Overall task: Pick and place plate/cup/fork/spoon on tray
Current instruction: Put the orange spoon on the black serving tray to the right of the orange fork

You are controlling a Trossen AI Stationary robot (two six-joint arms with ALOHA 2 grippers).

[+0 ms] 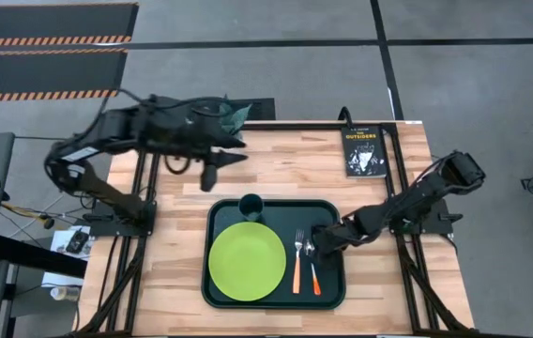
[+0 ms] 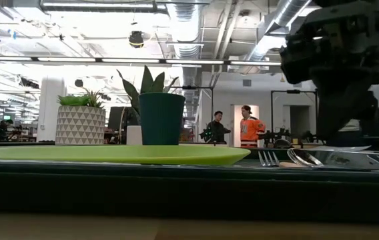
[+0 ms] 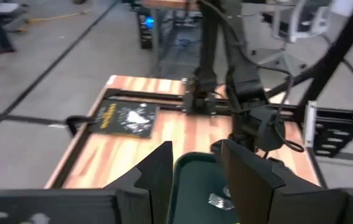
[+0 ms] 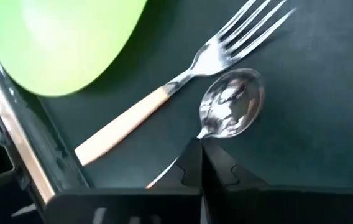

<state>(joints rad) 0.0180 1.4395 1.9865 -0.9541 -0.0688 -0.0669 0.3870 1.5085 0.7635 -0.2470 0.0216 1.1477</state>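
Inspecting the desk (image 1: 276,160), you would have found all four items already on the tray (image 1: 220,286). The plate (image 1: 247,261) lay in the tray's left half, with the cup (image 1: 251,206) standing just beyond it near the far rim. The fork (image 1: 297,260) and the spoon (image 1: 312,267) lay side by side in the right half, handles toward the near edge, heads almost touching.

Your right gripper (image 4: 201,155) sat low over the spoon's neck. Its fingers (image 4: 192,163) were pressed together, and the neck ran under their tips; I could not confirm whether they pinched the spoon or merely hovered above it. Your left gripper (image 1: 208,173) hung above the bare desk beyond the tray, clear of everything, fingers (image 3: 158,171) parted and holding nothing.

Risks, in my judgement: if the spoon was in fact caught between the closed tips, lifting the right arm would carry it up or flick it off the tray. A sideways withdrawal at that height could drag the spoon into the fork and scatter both. The cup stood close to the left arm's path, so a careless descent there could tip it onto the plate.
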